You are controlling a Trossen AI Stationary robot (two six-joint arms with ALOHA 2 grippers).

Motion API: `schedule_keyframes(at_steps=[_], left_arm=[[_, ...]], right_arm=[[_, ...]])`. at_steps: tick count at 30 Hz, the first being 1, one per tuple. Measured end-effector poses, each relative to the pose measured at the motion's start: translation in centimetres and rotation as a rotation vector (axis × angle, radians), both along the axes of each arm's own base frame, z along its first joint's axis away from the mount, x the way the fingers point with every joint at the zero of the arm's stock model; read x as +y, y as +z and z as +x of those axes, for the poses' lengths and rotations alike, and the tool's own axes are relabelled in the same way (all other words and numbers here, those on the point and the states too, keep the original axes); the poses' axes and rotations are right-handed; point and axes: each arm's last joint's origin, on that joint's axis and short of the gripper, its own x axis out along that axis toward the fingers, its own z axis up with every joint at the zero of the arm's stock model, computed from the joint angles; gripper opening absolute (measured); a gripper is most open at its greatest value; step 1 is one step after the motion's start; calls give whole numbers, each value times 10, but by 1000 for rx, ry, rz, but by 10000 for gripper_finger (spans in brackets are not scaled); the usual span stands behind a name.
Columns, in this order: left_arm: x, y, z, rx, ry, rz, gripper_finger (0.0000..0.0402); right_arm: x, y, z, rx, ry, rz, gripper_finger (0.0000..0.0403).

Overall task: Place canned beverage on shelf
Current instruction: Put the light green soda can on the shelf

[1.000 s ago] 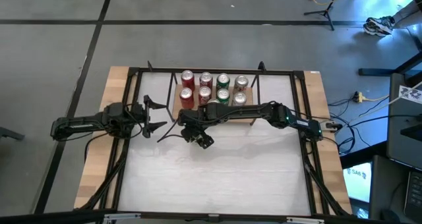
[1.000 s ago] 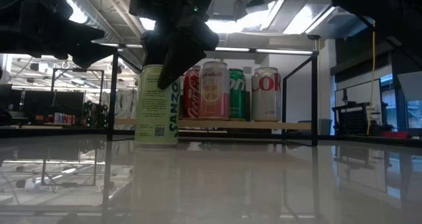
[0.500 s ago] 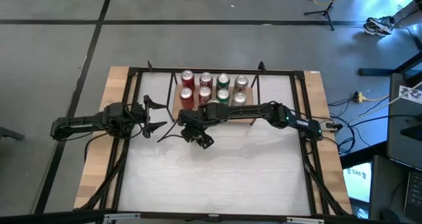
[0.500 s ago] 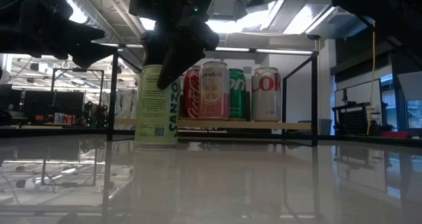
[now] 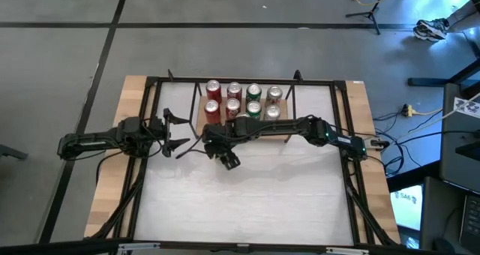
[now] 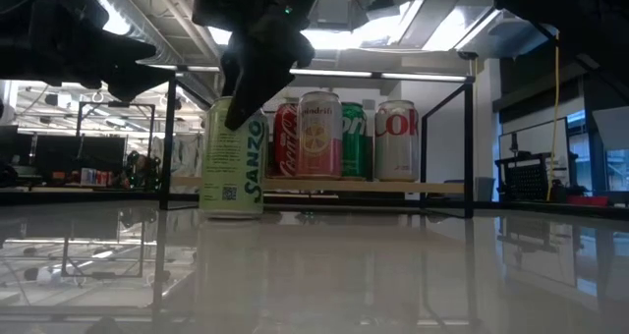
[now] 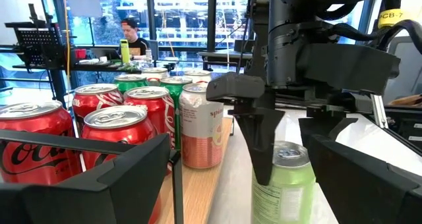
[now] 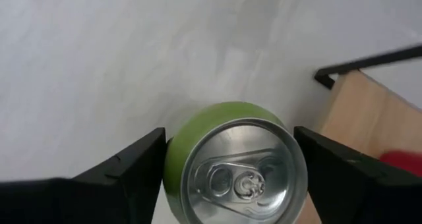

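Observation:
A light green can (image 6: 232, 162) stands on its bottom on the white table, just in front of the shelf's left end. My right gripper (image 8: 229, 151) comes down over its top and is shut on it; the same gripper shows in the high view (image 5: 226, 156). The shelf (image 6: 393, 186) is a low wooden board in a black wire frame. It carries several red, pink and green cans (image 5: 241, 101) in two rows. My left gripper (image 5: 177, 131) waits open at the table's left, pointing level toward the can. My right gripper pinches the green can's upper side wall (image 8: 173, 151) between its two fingers, one finger (image 8: 135, 159) on each opposite side just below the rim. The fingers come from above, slanting down. The can stands upright with its bottom (image 6: 231, 212) on the table.
A tall black wire frame (image 6: 468, 128) surrounds the table and the shelf. The shelf's front row of cans (image 7: 198, 125) stands close behind the green can. White tabletop (image 5: 247, 202) lies free toward the near edge. A person (image 7: 134, 31) sits in the room beyond.
My right gripper has stayed over the green can, rolled its wrist a little and narrowed its fingers until they close on the can's sides. The can remains standing on the table.

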Motion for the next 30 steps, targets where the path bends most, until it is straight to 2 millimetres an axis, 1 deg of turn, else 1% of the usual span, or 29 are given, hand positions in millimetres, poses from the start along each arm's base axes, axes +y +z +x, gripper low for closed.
schedule_keyframes(at_steps=[3,12,20,26,30], left_arm=[[0,0,0,0,0,0,350],[0,0,0,0,0,0,350],[0,0,0,0,0,0,350],[0,0,0,0,0,0,350],[0,0,0,0,0,0,350]], right_arm=[[0,0,0,5,-66,15,303],[-2,0,0,6,-304,48,288],[-1,0,0,-13,-497,59,296],[11,0,-1,-31,-565,39,297],[18,-1,-2,-36,-607,61,298]])
